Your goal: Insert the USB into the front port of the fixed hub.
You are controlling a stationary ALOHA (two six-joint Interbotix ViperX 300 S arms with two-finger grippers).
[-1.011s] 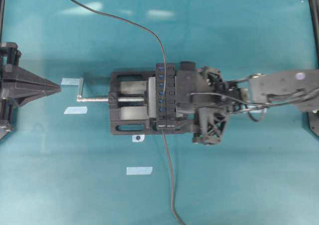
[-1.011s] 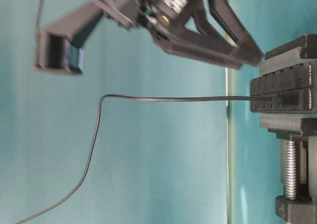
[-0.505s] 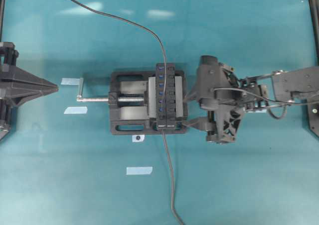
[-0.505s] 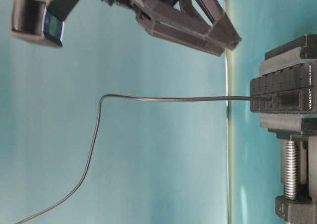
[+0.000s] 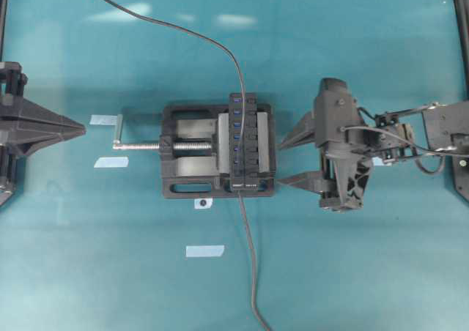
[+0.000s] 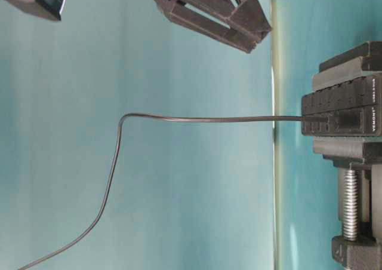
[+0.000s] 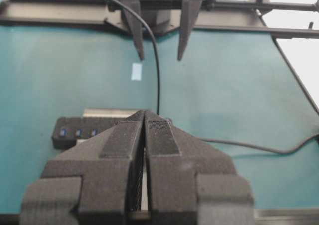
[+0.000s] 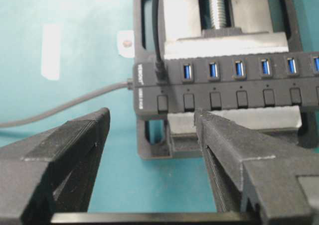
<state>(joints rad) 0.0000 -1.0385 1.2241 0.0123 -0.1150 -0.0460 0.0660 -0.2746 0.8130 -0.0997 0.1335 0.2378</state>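
Teal matting covers your bench, and at its middle a black vise with a silver screw handle clamps the fixed hub upright along its row of blue ports.

Look at the right wrist view: the USB already sits in the port at the printed end of the hub, its thin cable running up and away over the vise. In the table-level view the same cable leaves the hub's end port in a straight line before drooping to the bench, which suggests the plug is seated fully, though you cannot check its depth from here.

Your right gripper stands just beside the hub, apart from it, jaws spread wide and grasping nothing. Your left gripper rests well away at the left edge, its fingers pressed together and empty.

By my reading, the insertion is done. What remains is only to clear the right arm and confirm the plug holds.
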